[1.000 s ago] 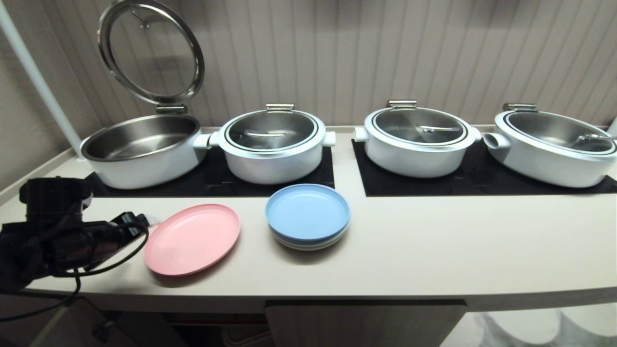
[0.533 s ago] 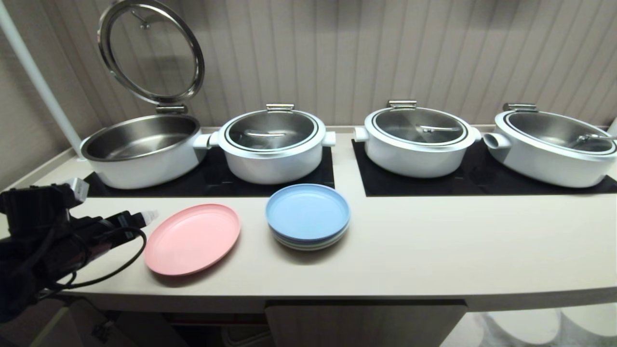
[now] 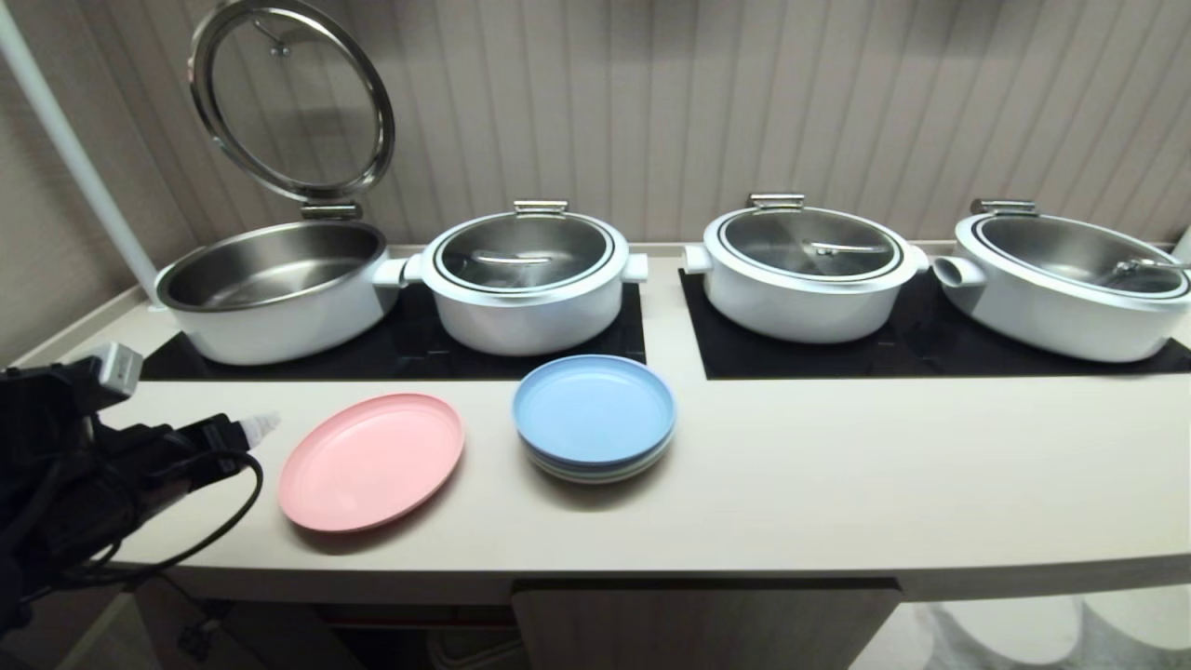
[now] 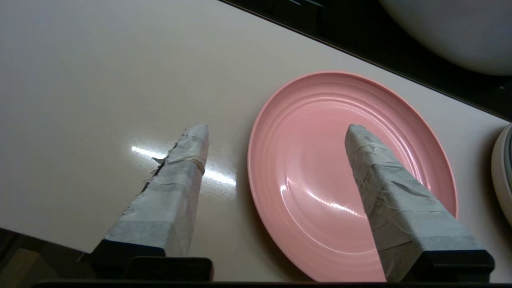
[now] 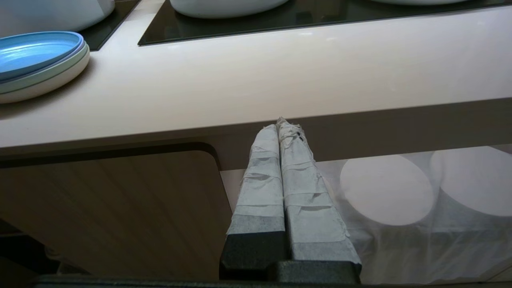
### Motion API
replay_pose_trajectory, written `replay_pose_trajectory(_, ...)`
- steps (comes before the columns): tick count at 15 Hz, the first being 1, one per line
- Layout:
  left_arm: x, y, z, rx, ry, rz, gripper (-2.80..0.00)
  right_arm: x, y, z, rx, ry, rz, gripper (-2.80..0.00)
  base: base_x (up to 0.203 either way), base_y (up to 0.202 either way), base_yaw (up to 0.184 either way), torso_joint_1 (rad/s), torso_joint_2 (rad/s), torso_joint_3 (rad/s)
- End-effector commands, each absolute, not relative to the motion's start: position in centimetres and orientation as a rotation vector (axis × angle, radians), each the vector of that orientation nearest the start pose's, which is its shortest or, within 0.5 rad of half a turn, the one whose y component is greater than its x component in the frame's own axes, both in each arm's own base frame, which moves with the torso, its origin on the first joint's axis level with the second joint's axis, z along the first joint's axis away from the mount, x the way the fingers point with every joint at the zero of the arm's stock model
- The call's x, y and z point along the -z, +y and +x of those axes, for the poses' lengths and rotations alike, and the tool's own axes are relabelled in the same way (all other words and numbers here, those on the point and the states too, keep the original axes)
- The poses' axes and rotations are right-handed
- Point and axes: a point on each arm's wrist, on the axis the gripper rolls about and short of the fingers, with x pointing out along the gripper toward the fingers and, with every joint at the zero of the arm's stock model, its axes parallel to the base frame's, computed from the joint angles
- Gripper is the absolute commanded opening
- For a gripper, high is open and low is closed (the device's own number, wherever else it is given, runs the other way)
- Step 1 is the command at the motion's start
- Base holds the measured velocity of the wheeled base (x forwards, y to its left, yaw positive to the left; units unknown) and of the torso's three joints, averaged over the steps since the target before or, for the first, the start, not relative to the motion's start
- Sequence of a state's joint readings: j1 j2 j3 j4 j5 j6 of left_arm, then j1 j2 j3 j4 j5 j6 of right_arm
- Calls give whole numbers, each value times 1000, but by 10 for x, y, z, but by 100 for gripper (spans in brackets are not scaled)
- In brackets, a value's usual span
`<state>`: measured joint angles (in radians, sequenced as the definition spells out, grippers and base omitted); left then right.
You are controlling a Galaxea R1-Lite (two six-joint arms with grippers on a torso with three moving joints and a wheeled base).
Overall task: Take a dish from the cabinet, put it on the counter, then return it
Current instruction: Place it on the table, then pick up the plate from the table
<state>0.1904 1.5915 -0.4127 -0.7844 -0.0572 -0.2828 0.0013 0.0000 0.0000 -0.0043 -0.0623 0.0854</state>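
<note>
The pink dish (image 3: 370,461) lies flat on the cream counter (image 3: 837,465), left of centre. My left gripper (image 3: 249,430) hovers just left of the dish's rim, apart from it, open and empty. In the left wrist view the left gripper (image 4: 277,129) has one taped finger in front of the dish (image 4: 320,160) and the other over bare counter (image 4: 100,80). The right gripper (image 5: 280,125) is shut on nothing, parked below the counter's front edge (image 5: 280,72) beside the ribbed cabinet door (image 5: 108,208).
A stack of plates with a blue one on top (image 3: 594,414) stands right of the dish. Several white pots sit on two black hob panels (image 3: 930,358) behind; the leftmost pot (image 3: 270,288) has its lid raised. White discs in cloth (image 5: 386,190) fill the recess.
My left arm has risen a little, staying beside the dish's rim. The dish has stayed where it lay. The right arm has not moved.
</note>
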Motion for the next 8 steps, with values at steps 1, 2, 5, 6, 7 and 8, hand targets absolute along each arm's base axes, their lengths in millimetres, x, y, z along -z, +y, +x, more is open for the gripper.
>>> replay_pose_trajectory(1,-139,42,225,-179,323,-314,-280,-76,-1,-23,61,-7,86,-280,0,0,0,0,0,0)
replay_pose_trajectory(2,-142,41,220,-175,308,-302,-280,-76,-1,-23,61,-7,86,-280,0,0,0,0,0,0)
replay_pose_trajectory(5,-152,36,197,-156,268,-201,-280,-76,-1,-23,61,-8,86,-280,0,0,0,0,0,0)
replay_pose_trajectory(6,-152,34,188,-147,262,-154,-280,-76,-1,-23,61,-7,86,-280,0,0,0,0,0,0)
replay_pose_trajectory(7,-154,33,179,-138,250,-109,-280,-76,-1,-23,61,-7,86,-280,0,0,0,0,0,0)
replay_pose_trajectory(8,-155,31,171,-133,237,-77,-280,-76,-1,-23,61,-7,86,-280,0,0,0,0,0,0)
